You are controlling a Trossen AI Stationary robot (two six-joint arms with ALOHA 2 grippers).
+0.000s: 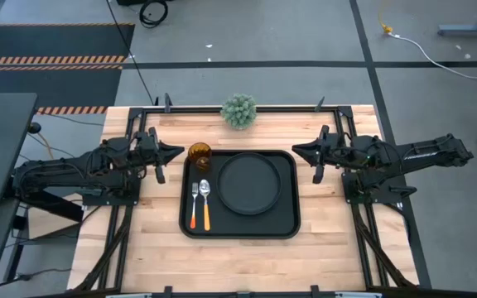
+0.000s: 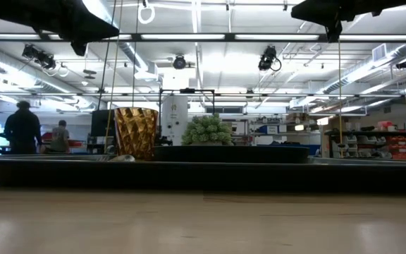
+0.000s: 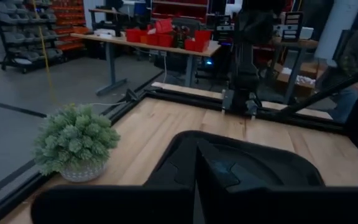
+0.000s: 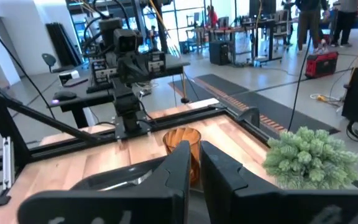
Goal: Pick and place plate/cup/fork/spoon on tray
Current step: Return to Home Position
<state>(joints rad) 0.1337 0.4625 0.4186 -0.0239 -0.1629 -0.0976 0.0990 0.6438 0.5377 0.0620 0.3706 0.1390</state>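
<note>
The black tray (image 1: 284,225) lies at the table's middle. On it the round black plate (image 1: 248,184) sits toward the right. The amber cup (image 1: 199,155) stands upright in the tray's far left corner and also shows in the low view (image 2: 135,132). The fork (image 1: 194,207) and the spoon (image 1: 205,203) lie side by side left of the plate, handles toward the near edge. My left gripper (image 1: 179,152) is shut and empty, raised just left of the cup. My right gripper (image 1: 296,151) is shut and empty, raised at the tray's far right corner.
A green spiky plant in a pale pot (image 1: 238,110) stands at the table's far edge behind the tray. A dark frame (image 1: 338,108) borders the table. Bare wood lies near, left and right of the tray. People stand in the room beyond (image 2: 23,127).
</note>
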